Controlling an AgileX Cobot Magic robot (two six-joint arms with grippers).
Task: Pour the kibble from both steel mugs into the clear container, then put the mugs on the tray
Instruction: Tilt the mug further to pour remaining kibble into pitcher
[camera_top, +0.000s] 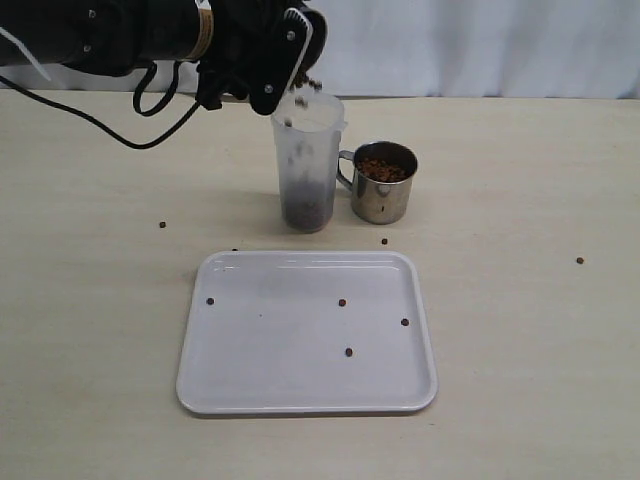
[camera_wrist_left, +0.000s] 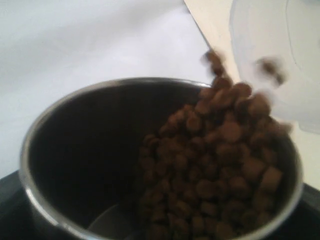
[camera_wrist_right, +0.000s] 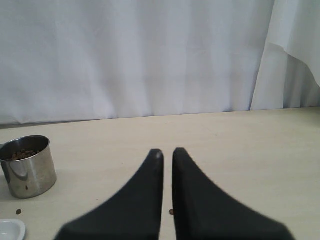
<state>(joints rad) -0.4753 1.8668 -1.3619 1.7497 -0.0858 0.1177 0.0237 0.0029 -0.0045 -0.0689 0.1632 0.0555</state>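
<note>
Tray (camera_top: 300, 395): plain white.
Container (camera_top: 308, 170): translucent whitish, dark brown at the base.
Kibble (camera_wrist_left: 215, 165): reddish-brown, matt.
Standing mug (camera_top: 385, 205): bright mirror steel.
Tilted mug (camera_wrist_left: 85, 150): silver rim, dark shadowed inside.
Tabletop (camera_top: 530, 340): pale beige, unpatterned, dotted with stray brown pellets.
Curtain (camera_wrist_right: 135, 55): white, with soft grey folds.
Left hand (camera_top: 287, 70): black.
Right hand (camera_wrist_right: 167, 155): matt black.

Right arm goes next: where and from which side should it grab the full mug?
Probably the standing mug by its round body, from the free right side: its handle faces the clear container close on the left, and kibble fills it.
</note>
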